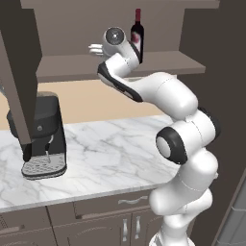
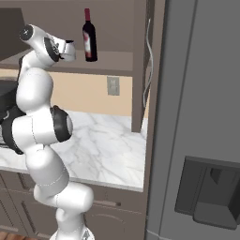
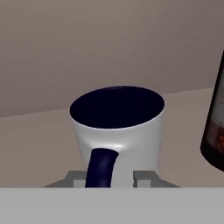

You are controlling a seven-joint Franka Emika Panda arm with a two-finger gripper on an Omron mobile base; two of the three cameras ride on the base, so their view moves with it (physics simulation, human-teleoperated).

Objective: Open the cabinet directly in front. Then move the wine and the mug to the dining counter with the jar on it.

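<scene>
I see my pincer (image 3: 111, 178) at frame bottom straddling the mug (image 3: 118, 131); whether it grips, I cannot tell; wine bottle (image 3: 215, 131) at right edge.

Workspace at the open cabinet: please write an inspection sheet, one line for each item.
Surface: marble worktop, bare around the machine.
Job's things: cabinet open; wine upright on its shelf; mug beside the wine, upright, handle toward the hand camera.
Clutter: black coffee machine at the worktop's left end.
Grippers: gripper at the mug on the shelf, one finger on each side of the handle; whether it grips, cannot tell.
Cables: nothing seen.
Surroundings: wall outlet; grey fridge on the right; low drawers under the worktop.
</scene>
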